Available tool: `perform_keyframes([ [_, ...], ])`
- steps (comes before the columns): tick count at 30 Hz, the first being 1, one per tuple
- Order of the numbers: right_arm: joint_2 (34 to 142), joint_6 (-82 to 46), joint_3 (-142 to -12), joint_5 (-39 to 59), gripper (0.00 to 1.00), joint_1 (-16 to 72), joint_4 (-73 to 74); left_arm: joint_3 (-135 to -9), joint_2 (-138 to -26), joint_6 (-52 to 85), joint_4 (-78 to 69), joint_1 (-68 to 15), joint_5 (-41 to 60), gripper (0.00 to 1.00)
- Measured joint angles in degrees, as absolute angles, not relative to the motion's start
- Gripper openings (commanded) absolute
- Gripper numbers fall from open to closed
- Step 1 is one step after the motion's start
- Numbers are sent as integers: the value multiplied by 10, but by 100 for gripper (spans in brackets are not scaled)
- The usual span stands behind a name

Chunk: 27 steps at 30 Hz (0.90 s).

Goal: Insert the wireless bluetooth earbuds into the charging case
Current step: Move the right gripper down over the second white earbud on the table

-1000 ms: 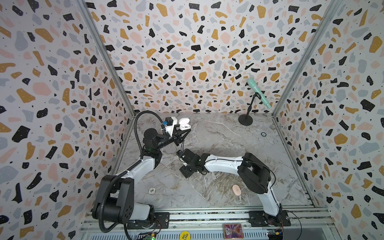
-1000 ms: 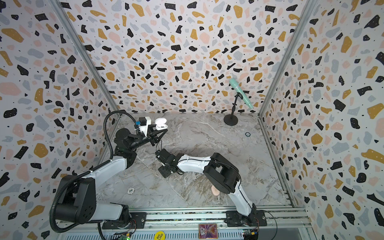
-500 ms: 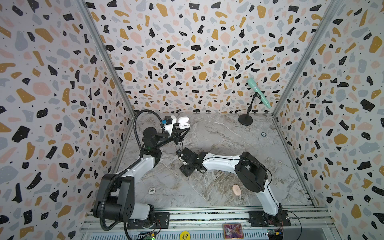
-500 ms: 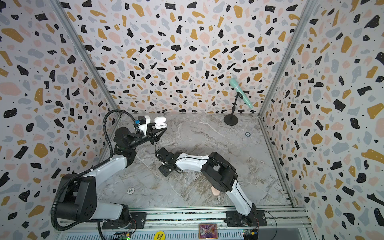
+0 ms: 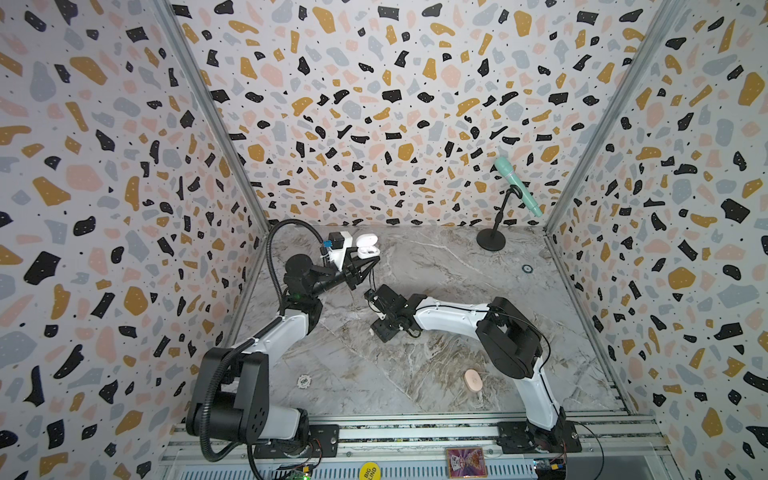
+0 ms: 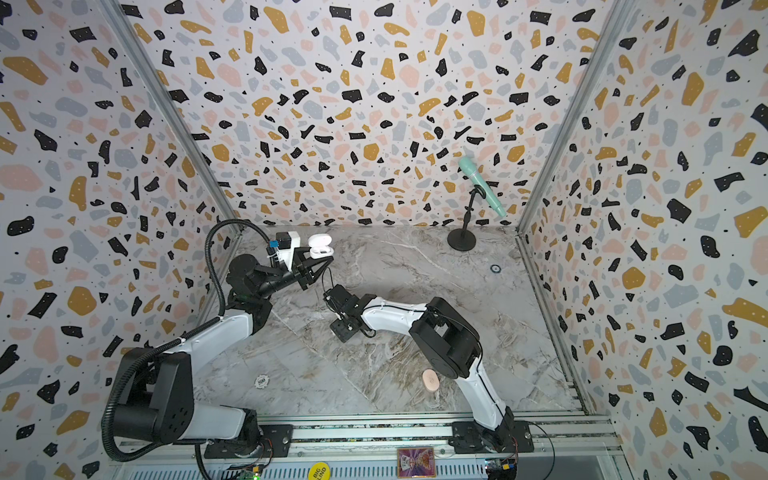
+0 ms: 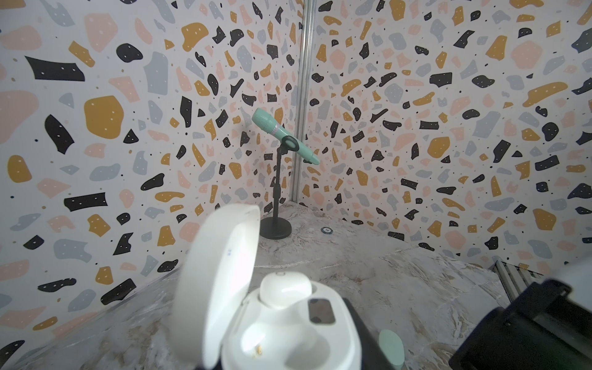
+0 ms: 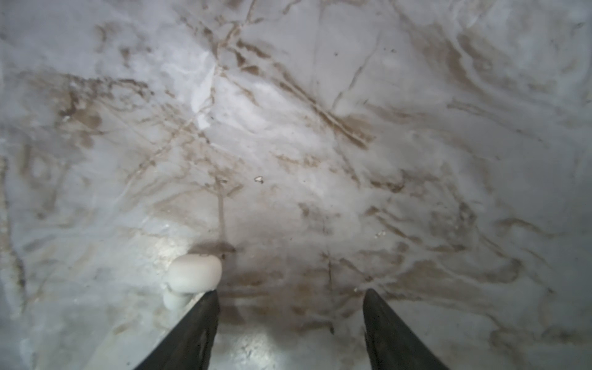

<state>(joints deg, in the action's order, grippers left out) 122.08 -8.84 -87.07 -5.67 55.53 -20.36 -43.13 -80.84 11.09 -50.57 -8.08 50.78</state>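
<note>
Left gripper (image 5: 371,261) clamps the open case (image 7: 288,339), partly cropped; right gripper (image 8: 290,292) gapes, earbud (image 8: 193,272) perhaps touching one finger.

both arms wear white shells between black joint housings: left arm (image 5: 282,332), right arm (image 5: 449,318). a black corrugated hose (image 5: 269,253) loops at 11 o'clock of the left elbow; a thin black wire runs along the right arm. the left wrist's white camera block (image 5: 344,253) carries a blue plug. the right gripper (image 8: 290,291) has two black tapered fingers (image 8: 192,333).
</note>
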Motion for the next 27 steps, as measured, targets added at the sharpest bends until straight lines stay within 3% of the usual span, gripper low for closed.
perform_keyframes([
  [9, 1220, -103, -879, -27, 71, 539, -229, -431, -808, 111, -506, -80, 510, 32],
  [18, 1174, -311, -886, 73, 63, 504, -289, -431, -808, 112, -506, -80, 512, 32],
  [27, 1194, -437, -912, 117, 60, 547, -282, -431, -808, 108, -499, -80, 515, 32],
])
